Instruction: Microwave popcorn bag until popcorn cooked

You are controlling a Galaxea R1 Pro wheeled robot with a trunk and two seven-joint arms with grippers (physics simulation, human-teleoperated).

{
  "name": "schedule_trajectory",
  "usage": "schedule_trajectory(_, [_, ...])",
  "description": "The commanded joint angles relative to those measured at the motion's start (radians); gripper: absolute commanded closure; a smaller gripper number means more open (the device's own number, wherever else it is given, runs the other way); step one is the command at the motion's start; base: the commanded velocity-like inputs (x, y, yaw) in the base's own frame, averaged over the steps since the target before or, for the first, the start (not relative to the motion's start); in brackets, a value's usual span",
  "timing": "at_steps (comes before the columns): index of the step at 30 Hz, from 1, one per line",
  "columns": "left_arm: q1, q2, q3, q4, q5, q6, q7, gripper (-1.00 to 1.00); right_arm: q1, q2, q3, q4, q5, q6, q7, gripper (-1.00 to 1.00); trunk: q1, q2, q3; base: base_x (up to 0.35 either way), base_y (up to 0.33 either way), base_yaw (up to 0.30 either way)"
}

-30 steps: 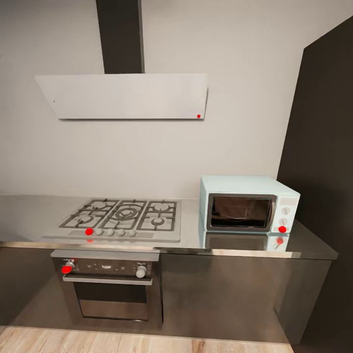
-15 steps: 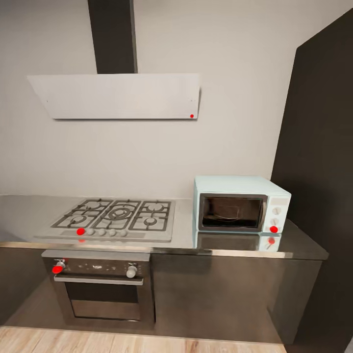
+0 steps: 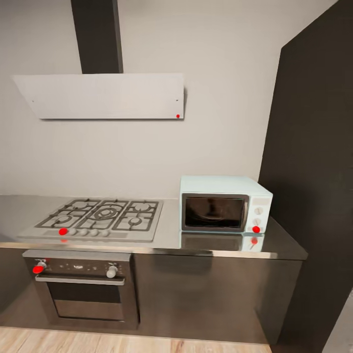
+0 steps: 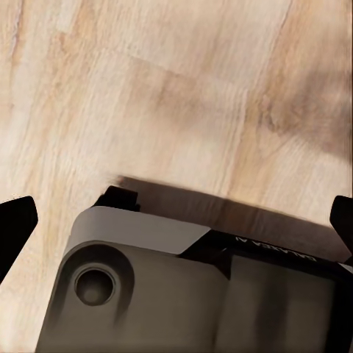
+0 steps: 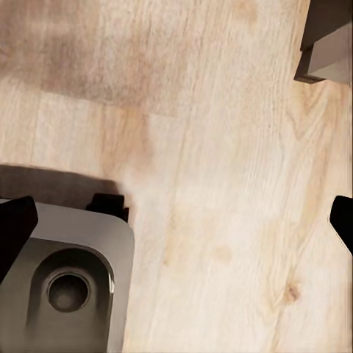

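The pale blue-white microwave [image 3: 225, 204] stands at the right end of the grey countertop [image 3: 215, 245], its dark glass door closed and its round knobs on the right. The popcorn bag and the popcorn are out of view. In the left wrist view my left gripper [image 4: 176, 220] hangs open over the wooden floor and the robot's grey base [image 4: 184, 294], its dark fingertips [image 4: 15, 224] far apart. My right gripper [image 5: 176, 220] is open too, with nothing between its fingertips [image 5: 15, 224], above the floor beside the base [image 5: 59, 287].
A gas hob [image 3: 98, 218] lies left of the microwave, with a steel oven [image 3: 81, 289] under it and a white hood [image 3: 103, 95] above. A tall dark cabinet [image 3: 314, 176] closes the counter's right end. Light wooden floor [image 3: 98, 340] runs along the cabinet fronts.
The whole head picture has slid left, so the camera has moved rightward along the counter. Hob, oven and microwave keep their places relative to each other.
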Motion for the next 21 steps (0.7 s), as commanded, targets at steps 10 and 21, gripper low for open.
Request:
schedule_trajectory(10, [-0.001,0.000,-0.008,0.000,0.007,-0.003,0.004,-1.00,-0.001,0.003,-0.011,0.003,-0.004,-0.007,0.001,-1.00,0.000,-0.001,-0.001,0.000,-0.183,-0.052])
schedule_trajectory(21, [-0.001,0.000,-0.008,0.000,0.007,-0.003,0.004,-1.00,-0.001,0.002,-0.012,0.003,-0.003,-0.007,0.000,-1.00,0.000,-0.001,-0.001,0.000,-0.002,-0.156])
